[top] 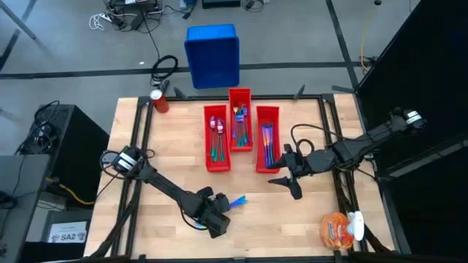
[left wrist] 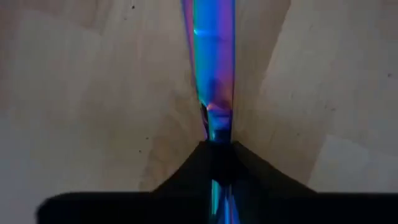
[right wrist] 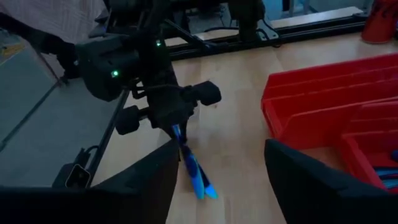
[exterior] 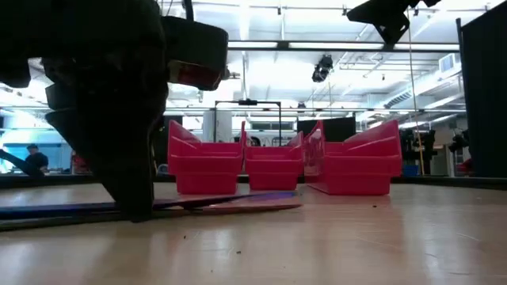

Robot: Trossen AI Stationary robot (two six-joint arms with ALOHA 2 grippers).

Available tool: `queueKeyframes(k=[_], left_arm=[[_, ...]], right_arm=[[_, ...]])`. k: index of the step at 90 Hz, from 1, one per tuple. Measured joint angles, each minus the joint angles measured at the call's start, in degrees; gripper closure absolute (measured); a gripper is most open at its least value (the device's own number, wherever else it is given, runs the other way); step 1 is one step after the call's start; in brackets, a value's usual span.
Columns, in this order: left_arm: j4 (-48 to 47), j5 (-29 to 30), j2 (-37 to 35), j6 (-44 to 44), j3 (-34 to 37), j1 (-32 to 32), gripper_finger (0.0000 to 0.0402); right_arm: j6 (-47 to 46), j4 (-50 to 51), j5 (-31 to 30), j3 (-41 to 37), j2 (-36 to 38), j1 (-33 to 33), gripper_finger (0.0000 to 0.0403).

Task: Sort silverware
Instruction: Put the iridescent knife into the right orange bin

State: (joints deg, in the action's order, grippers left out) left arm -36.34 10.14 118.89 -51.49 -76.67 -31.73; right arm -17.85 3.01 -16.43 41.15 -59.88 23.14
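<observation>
A slim iridescent blue piece of silverware (top: pixel 236 201) lies at the table's near middle. My left gripper (top: pixel 221 213) is shut on it, pointing down. My right gripper (top: pixel 289 183) hangs open over the table right of centre, near the right red bin, with nothing between its fingers; its wrist view looks at the left gripper (right wrist: pixel 177 132) and the blue piece (right wrist: pixel 196 176). Three long red bins (top: pixel 217 142) (top: pixel 240 124) (top: pixel 268 146) stand side by side at the far middle, each with more silverware (top: pixel 216 135) lying in it. My left gripper pinches the blue piece (left wrist: pixel 214 127) between its two fingers, which come from above and point down. The piece runs out past the fingers on both sides (exterior: pixel 238 204). It lies level and flat at the table top.
A blue crate (top: pixel 213 55) stands on the floor beyond the far edge. A red can (top: pixel 159 101) stands at the far left corner, and an orange and white object (top: pixel 338 228) lies at the near right. Bare wood lies left of the bins.
</observation>
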Motion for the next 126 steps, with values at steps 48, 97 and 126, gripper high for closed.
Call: queueKeyframes(k=[48, 97, 126], left_arm=[[-15.9, 10.0, -1.3, 3.4, -14.3, -1.9, 0.0389], [15.3, 38.5, -19.3, 26.5, -7.0, -10.4, 0.0389], [77.2, 6.7, -24.8, 41.6, 22.2, 4.0, 0.0392]], right_arm=[[-0.5, -0.4, 0.0, 0.0, 0.0, 0.5, 0.0169], [5.7, -6.4, 0.1, -0.1, -0.4, 5.8, 0.0184], [15.0, -23.4, 3.7, -2.5, -7.1, 7.3, 0.0156]])
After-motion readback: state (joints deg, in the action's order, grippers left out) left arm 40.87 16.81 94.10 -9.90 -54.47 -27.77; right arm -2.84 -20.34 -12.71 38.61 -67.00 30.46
